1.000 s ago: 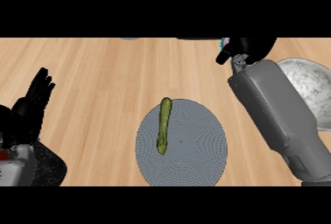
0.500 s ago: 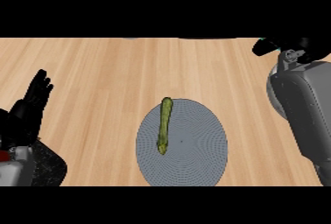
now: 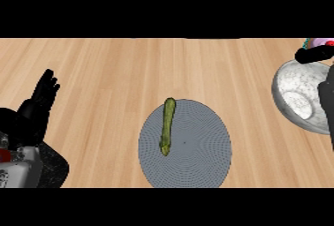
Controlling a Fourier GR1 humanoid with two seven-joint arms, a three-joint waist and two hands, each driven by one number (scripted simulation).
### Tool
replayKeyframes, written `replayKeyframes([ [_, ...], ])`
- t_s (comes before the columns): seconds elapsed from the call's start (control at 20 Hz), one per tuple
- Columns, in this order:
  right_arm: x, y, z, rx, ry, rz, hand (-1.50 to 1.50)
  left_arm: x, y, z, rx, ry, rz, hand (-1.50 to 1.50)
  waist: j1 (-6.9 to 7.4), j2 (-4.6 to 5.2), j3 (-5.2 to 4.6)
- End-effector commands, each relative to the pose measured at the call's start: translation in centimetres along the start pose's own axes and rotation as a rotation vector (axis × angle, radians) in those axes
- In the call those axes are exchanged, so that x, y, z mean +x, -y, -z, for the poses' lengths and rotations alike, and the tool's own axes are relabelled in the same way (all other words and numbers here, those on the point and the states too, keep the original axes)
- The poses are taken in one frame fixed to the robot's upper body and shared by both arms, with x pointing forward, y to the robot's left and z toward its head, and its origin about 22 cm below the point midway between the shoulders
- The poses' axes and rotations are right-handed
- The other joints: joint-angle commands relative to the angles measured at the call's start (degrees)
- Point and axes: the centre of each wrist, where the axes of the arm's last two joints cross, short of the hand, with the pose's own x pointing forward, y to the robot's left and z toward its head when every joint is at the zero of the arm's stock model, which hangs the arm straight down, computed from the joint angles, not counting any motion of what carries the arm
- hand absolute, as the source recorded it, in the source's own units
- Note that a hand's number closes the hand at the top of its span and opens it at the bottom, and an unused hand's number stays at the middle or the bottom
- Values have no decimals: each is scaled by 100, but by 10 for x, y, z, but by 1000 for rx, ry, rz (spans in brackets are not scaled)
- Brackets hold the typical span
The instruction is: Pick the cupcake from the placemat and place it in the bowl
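Only a pink and teal bit of the cupcake [image 3: 320,43] shows at the top right edge, with black fingers of my right hand [image 3: 313,54] curled round it. It hangs above the far rim of the speckled metal bowl [image 3: 297,95], which stands at the right edge with nothing visible inside. The grey oval placemat [image 3: 189,150] lies in the middle and carries only a green asparagus spear [image 3: 167,126]. My left hand [image 3: 38,103] rests open at the left edge, fingers up.
My right forearm [image 3: 326,101] runs down the right edge over the bowl. A dark speckled shape [image 3: 53,170] sits at the lower left by my left forearm. Bare wooden counter lies between the placemat and the bowl.
My right arm has swung further right and mostly out of view, uncovering the bowl. The hand with the cupcake now sits over the bowl's far rim. The left hand has not moved.
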Motion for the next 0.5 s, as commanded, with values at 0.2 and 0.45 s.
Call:
replayKeyframes([
  [0.2,-71,-19,41,0,-9,21,150,7,-14,1,3,4,8,0,34,7,1],
  [0.45,-107,-35,62,203,-244,-200,150,2,0,-3,-13,-1,7,0,100,39,2],
])
